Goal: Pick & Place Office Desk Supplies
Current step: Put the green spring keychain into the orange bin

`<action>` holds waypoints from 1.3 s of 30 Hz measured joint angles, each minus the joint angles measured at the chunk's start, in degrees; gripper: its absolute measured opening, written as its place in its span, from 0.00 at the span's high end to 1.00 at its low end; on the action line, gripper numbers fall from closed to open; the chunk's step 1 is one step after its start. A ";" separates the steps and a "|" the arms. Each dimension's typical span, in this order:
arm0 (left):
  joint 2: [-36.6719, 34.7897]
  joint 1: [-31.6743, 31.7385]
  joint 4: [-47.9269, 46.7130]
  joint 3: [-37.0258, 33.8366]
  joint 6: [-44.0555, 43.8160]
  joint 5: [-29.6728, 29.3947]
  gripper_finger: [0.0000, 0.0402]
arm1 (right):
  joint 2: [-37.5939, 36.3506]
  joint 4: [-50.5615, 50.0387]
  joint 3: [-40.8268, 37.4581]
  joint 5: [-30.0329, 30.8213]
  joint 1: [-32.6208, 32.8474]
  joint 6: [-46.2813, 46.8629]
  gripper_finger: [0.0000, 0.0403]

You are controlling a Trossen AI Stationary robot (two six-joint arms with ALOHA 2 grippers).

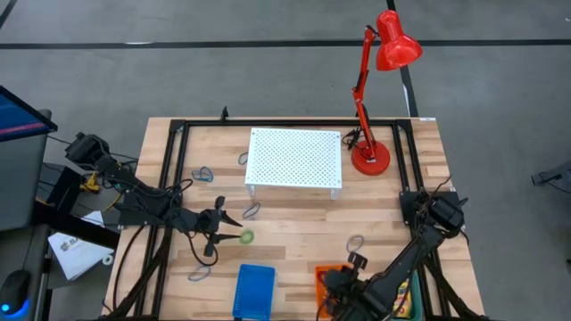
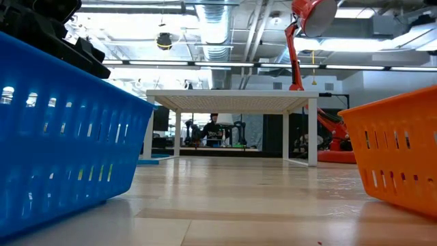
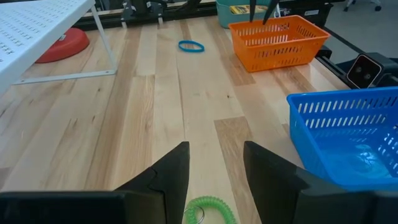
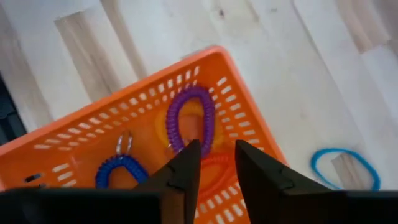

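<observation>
Left wrist view: open left claw (image 3: 214, 168) is above green coil (image 3: 210, 210).

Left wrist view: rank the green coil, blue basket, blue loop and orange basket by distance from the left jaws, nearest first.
1. Green coil, just past the open jaws.
2. Blue basket, close beside.
3. Blue loop, far across the table.
4. Orange basket, about as far; too close to call.

High and low views share the orange basket (image 1: 332, 278).
</observation>
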 joint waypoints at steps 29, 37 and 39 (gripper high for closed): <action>0.16 -0.02 -10.62 0.00 -6.18 5.76 0.64 | -0.70 14.87 7.89 10.22 -7.69 -36.51 0.72; 8.98 -0.02 -7.21 0.00 -5.84 7.36 0.62 | -0.70 14.82 7.89 9.60 -7.49 -36.49 0.72; 12.05 0.00 -4.08 0.00 -5.00 7.24 0.59 | -0.70 14.83 7.88 9.00 -7.48 -36.47 0.72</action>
